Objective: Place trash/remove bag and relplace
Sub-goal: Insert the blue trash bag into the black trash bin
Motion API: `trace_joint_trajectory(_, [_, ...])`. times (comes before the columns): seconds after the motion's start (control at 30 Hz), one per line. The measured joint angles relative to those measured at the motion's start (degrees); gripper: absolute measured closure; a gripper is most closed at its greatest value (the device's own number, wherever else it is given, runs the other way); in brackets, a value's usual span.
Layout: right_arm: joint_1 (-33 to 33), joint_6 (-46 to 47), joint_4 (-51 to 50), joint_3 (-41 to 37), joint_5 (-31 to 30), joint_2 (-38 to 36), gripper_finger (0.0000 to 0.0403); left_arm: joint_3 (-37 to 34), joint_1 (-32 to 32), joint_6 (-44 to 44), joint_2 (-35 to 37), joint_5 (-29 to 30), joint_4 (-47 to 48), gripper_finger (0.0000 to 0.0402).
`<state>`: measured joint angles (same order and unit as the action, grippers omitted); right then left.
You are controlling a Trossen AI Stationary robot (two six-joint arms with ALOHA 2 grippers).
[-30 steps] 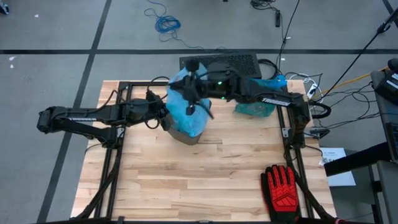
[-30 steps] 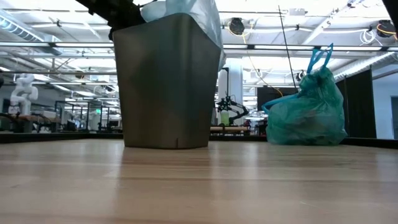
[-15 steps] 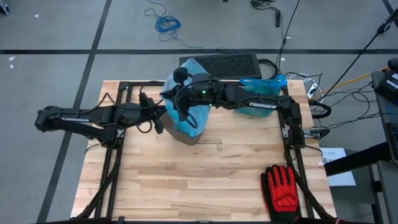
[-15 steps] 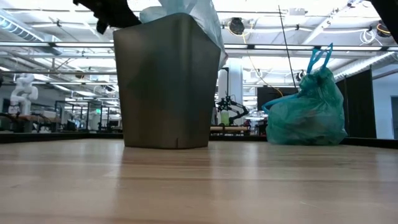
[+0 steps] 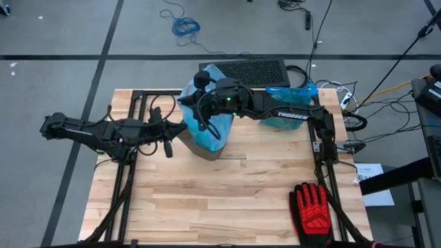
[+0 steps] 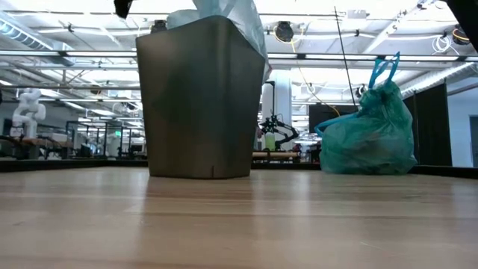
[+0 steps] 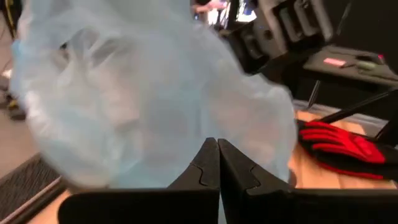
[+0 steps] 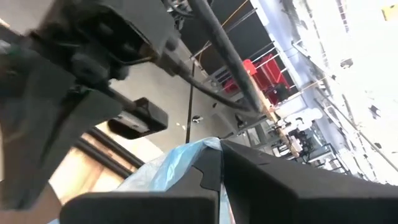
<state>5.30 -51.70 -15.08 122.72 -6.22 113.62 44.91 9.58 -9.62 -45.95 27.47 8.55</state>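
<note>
Retreating leftward, left gripper (image 5: 167,140) sits clenched empty; right gripper (image 5: 200,124) pinches blue bag (image 5: 207,131).

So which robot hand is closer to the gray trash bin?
The right. The right gripper is above the gray trash bin, shut on its light blue bag. The left gripper is off to the bin's side, shut.

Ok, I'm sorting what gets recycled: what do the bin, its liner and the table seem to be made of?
Bin: looks like smooth grey plastic or brushed metal, with a dull sheen; I can't tell which. Liner: thin pale blue plastic film, translucent and crumpled above the rim. Table: light wood planks with visible grain, a butcher-block look.
</note>
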Motion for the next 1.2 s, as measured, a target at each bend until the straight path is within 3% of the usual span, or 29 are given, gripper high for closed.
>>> trace_joint_trajectory(0.23, [0.00, 0.00, 1.47, 0.00, 0.24, -0.02, 0.0403, -0.12, -3.68, 1.95, -8.69, 6.28, -3.98, 0.0402])
trace_joint_trajectory(0.6, [-0.55, -0.01, 2.08, 0.00, 0.38, -0.53, 0.0403, -0.09, -7.57, -4.97, -20.57, 3.57, -3.71, 0.0402])
trace_joint_trajectory(0.7, [-0.55, 0.25, 1.90, 0.00, 0.43, -1.01, 0.0403, -0.11, -5.68, -5.12, -20.70, 3.22, -2.74, 0.0402])
trace_joint_trajectory(0.9, [-0.24, 1.22, 1.48, 0.00, 0.57, -1.97, 0.0403, 0.13, -1.50, -4.62, -15.18, 8.29, -2.00, 0.0402])
trace_joint_trajectory(1.2, [0.84, 1.73, 1.03, 0.01, 0.34, -2.01, 0.0403, 0.22, 3.33, -3.14, -9.43, 8.65, -3.40, 0.0402])
